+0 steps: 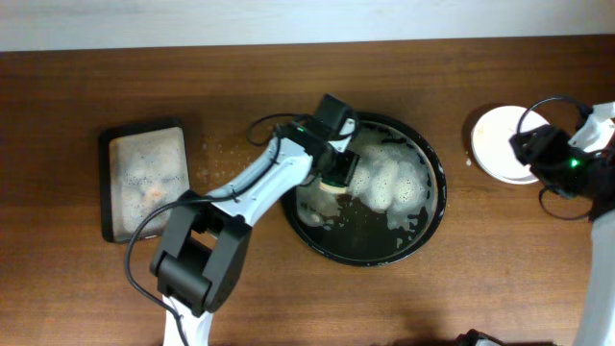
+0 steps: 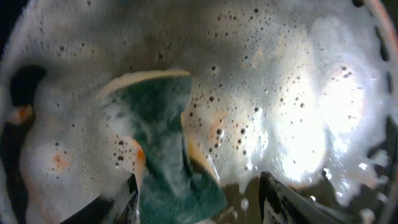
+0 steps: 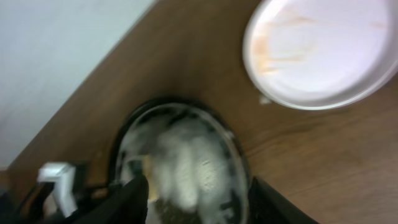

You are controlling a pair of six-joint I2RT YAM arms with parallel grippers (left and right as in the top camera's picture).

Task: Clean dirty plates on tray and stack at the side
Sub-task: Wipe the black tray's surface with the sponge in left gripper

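The round black tray (image 1: 430, 223) sits mid-table, full of white foam. Foam lies over its black bottom, with orange smears showing through the suds in the left wrist view (image 2: 217, 127). My left gripper (image 1: 338, 178) is down in the tray with its jaws (image 2: 199, 202) open around a green and yellow sponge (image 2: 165, 149). The sponge rests in the foam against the left finger, with a gap to the right finger. A white plate (image 1: 500, 144) with faint orange smears (image 3: 323, 50) lies on the table to the right. My right gripper (image 1: 528, 149) hovers over its edge, open and empty (image 3: 194, 199).
A small rectangular dark tray (image 1: 144, 181) holding foam and liquid stands at the left. Water drops lie on the wood between it and the black tray. The table's far edge meets a white wall.
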